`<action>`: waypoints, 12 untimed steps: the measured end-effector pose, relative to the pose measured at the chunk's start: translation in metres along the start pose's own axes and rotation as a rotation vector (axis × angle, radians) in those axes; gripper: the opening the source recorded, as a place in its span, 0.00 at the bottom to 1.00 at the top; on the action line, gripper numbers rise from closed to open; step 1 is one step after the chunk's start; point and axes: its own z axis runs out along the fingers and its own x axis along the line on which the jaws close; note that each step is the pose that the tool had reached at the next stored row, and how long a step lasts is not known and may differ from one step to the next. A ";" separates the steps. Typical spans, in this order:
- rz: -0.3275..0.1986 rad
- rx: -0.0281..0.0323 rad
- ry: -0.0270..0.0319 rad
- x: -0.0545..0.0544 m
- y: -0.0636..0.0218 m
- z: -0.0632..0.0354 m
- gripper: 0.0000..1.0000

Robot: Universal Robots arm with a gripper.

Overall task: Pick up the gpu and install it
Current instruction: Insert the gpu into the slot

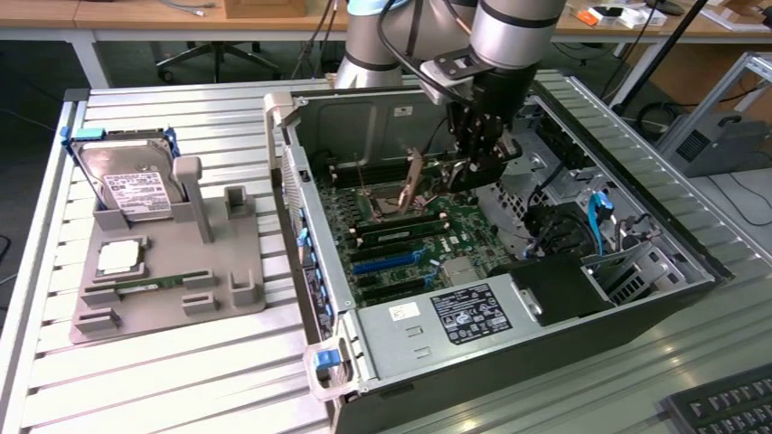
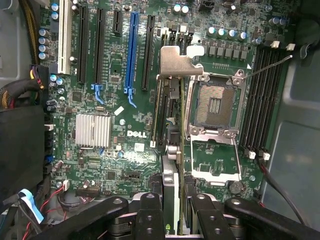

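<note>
Between our gripper's (image 2: 172, 212) fingers (image 2: 150, 220) we hold the gpu (image 2: 169, 130) edge-on, clamped narrow on it, its metal bracket (image 2: 180, 62) at the far end, above the motherboard (image 2: 115, 125).

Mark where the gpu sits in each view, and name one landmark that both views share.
Exterior view: the gpu hangs from the gripper inside the open computer case, above the motherboard.
Wrist view: the gpu is seen edge-on, running out from between the jaws, with its metal bracket beside the open CPU socket.
Shared landmark: the blue expansion slot.
</note>
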 end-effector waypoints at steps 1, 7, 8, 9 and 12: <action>0.000 0.0000 0.0000 0.000 0.0001 0.0001 0.27; 0.000 0.0000 0.0000 0.000 0.0010 0.0010 0.27; 0.000 0.0000 0.0000 0.000 0.0011 0.0012 0.27; 0.000 0.0000 0.0000 0.000 0.0013 0.0014 0.27; 0.000 0.0000 0.0000 0.000 0.0017 0.0018 0.27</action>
